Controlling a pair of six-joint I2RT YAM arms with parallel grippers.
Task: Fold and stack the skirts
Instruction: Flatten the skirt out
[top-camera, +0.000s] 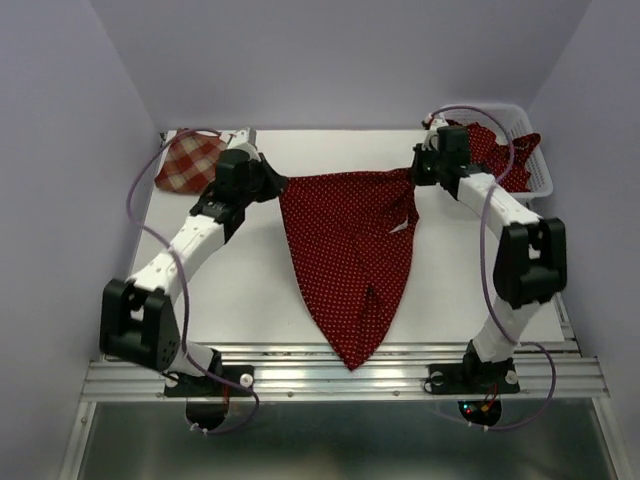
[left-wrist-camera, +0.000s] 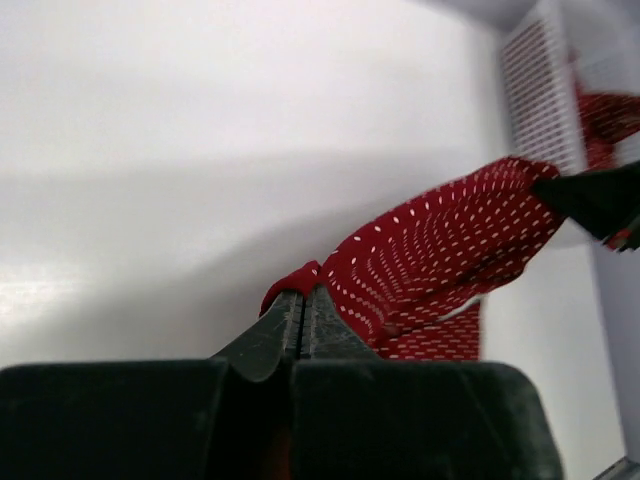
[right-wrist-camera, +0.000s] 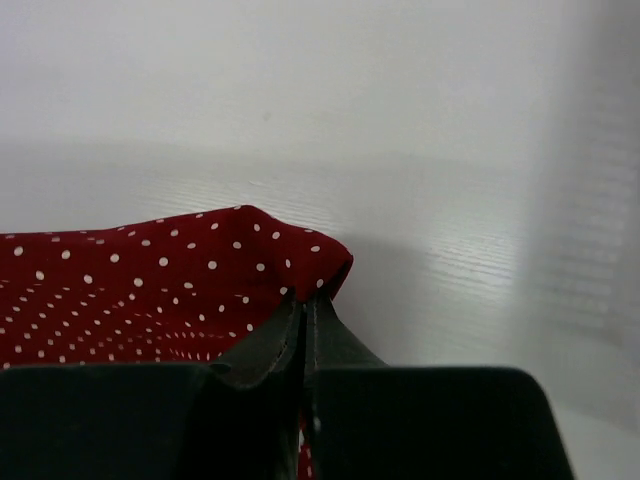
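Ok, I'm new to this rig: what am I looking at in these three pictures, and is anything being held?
Two robot arms are bolted at the table's near edge. The overhead picture looks down from behind them; the other two come from cameras on each wrist. The left gripper and right gripper are each shut on a top corner of a polka-dot skirt, spread between them. A plaid skirt lies at the far left corner. Another polka-dot skirt hangs out of the white mesh basket at far right.

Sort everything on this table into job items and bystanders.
Job: spread dark red polka-dot cloth skirt; second dark red polka-dot skirt in the basket; folded red-and-cream plaid skirt.
Bystanders: white plastic mesh basket.
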